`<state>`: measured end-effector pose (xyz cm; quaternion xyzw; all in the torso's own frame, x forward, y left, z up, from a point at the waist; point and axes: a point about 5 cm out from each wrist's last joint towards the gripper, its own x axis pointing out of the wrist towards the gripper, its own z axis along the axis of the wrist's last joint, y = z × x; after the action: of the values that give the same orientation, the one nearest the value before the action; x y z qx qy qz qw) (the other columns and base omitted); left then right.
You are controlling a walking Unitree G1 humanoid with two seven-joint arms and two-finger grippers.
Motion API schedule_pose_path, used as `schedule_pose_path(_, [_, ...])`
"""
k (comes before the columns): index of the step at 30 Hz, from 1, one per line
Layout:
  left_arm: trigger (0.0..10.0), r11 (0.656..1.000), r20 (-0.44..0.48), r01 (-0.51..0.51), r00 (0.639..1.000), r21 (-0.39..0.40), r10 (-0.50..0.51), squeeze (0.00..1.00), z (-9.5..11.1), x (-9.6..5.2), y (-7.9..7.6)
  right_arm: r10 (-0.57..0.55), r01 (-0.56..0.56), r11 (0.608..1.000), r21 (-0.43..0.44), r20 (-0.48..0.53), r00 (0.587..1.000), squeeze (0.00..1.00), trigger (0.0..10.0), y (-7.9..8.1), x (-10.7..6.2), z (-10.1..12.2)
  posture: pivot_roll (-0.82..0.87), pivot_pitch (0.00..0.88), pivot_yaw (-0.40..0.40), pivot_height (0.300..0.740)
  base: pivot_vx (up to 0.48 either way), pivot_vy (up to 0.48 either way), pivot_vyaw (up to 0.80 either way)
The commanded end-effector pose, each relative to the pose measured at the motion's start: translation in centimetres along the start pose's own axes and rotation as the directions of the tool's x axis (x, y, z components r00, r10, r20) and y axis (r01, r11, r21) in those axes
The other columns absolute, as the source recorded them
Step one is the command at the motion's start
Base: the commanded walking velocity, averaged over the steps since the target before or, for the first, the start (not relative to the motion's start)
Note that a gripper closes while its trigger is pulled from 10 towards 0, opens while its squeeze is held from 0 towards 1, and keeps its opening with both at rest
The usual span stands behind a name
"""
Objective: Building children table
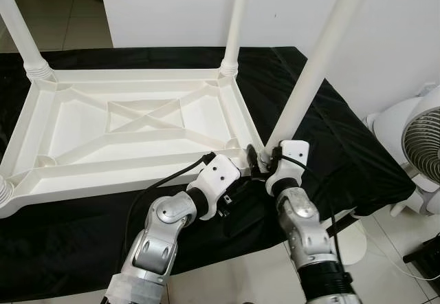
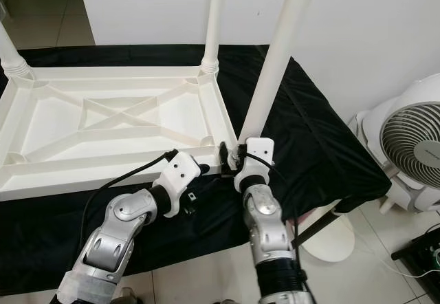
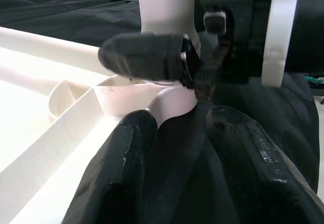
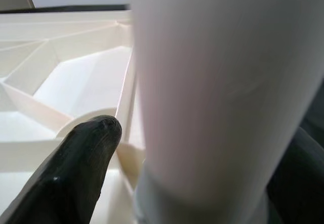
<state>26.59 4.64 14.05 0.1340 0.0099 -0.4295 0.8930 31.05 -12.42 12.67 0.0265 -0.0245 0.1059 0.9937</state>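
The white plastic table [image 1: 130,122] lies upside down on a black cloth. Its near right leg [image 1: 316,63] stands upright in the corner socket. My right gripper [image 1: 265,161] is open around that leg's base; in the right wrist view one black finger [image 4: 76,168] stands clear of the leg [image 4: 217,82]. My left gripper [image 3: 174,120] is open just below the same table corner [image 3: 167,100], its two fingers [image 3: 126,153] apart over the cloth, holding nothing. In the left eye view the left gripper [image 1: 239,192] sits close beside the right one.
Further legs stand at the far right corner [image 1: 237,22] and far left corner [image 1: 20,29], and a leg base [image 1: 3,194] sits at the near left. A white fan [image 1: 419,146] stands on the floor to the right. A white wall [image 1: 172,1] lies behind.
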Motion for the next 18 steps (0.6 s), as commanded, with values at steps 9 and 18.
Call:
schedule_pose_path(9, [10.0,0.995,0.007,-0.104,0.995,-0.008,0.104,0.00,0.4,0.1,0.8,0.324,-0.325,0.937,-0.125,-0.031,0.946,0.00,10.0,-3.4,0.4,1.1,0.07,0.047,-0.093,0.740,0.000,0.000,0.00])
schedule_pose_path(18, [10.0,0.994,0.010,-0.107,0.994,-0.009,0.107,0.00,0.6,0.2,0.9,0.424,-0.434,0.890,-0.140,-0.095,0.900,0.00,10.0,-4.5,0.6,0.0,0.08,0.051,-0.090,0.740,0.000,0.000,0.00])
